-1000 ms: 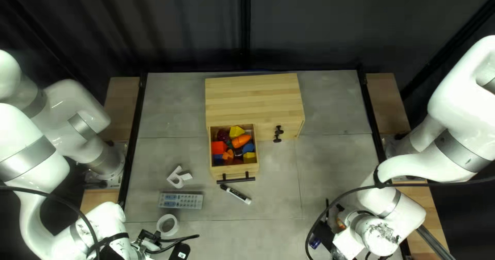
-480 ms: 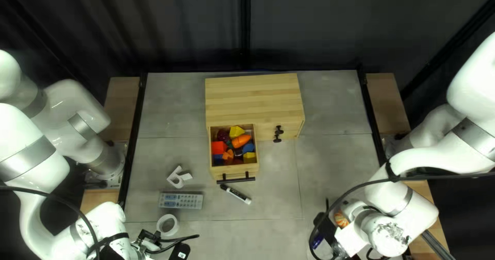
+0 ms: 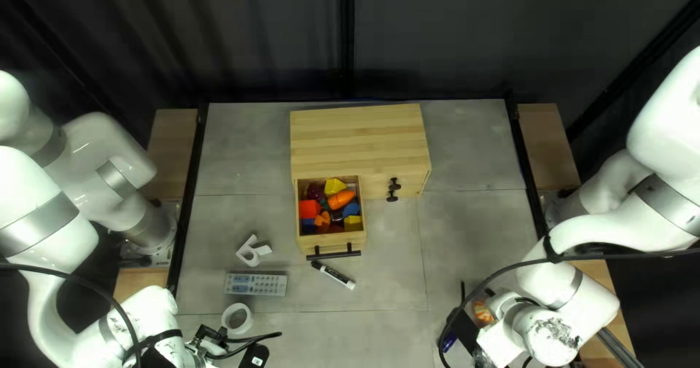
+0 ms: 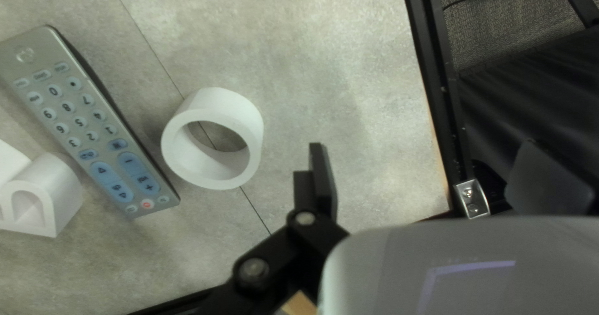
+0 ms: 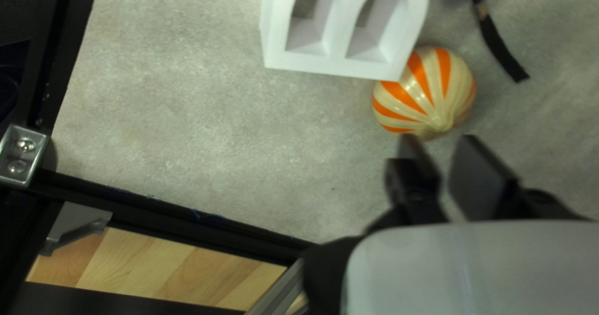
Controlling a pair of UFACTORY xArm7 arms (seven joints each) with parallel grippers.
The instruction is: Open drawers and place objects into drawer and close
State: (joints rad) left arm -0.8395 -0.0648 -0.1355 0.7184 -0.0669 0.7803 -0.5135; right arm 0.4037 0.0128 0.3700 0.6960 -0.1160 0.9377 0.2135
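A wooden cabinet [image 3: 357, 131] is found standing on the grey table [image 3: 470, 149]; its drawer [image 3: 332, 244] is pulled out at the front, with two dark knobs [image 3: 394, 188] on the shut section beside it. The left gripper [image 3: 214, 336], over the near part of the table, is released — its fingers spread wide, nothing held. The right gripper [image 3: 462, 327], at the table's near right, is likewise released, a gap showing between its fingers.

A remote [image 3: 255, 283] is laid flat near a white ring [image 4: 218, 106], which is seen ahead of and beside one left finger. A white letter B [image 5: 340, 66] and a striped ball [image 5: 430, 90] are noted ahead of the right gripper; whether they touch cannot be confirmed. A marker [image 3: 337, 275] is placed just by the drawer's black handle [image 3: 333, 254], and a white letter R [image 3: 246, 245] between drawer and remote. Coloured toy pieces — a red block [image 3: 310, 209] and an orange carrot-shaped piece [image 3: 340, 199] among them — are contained in the drawer.
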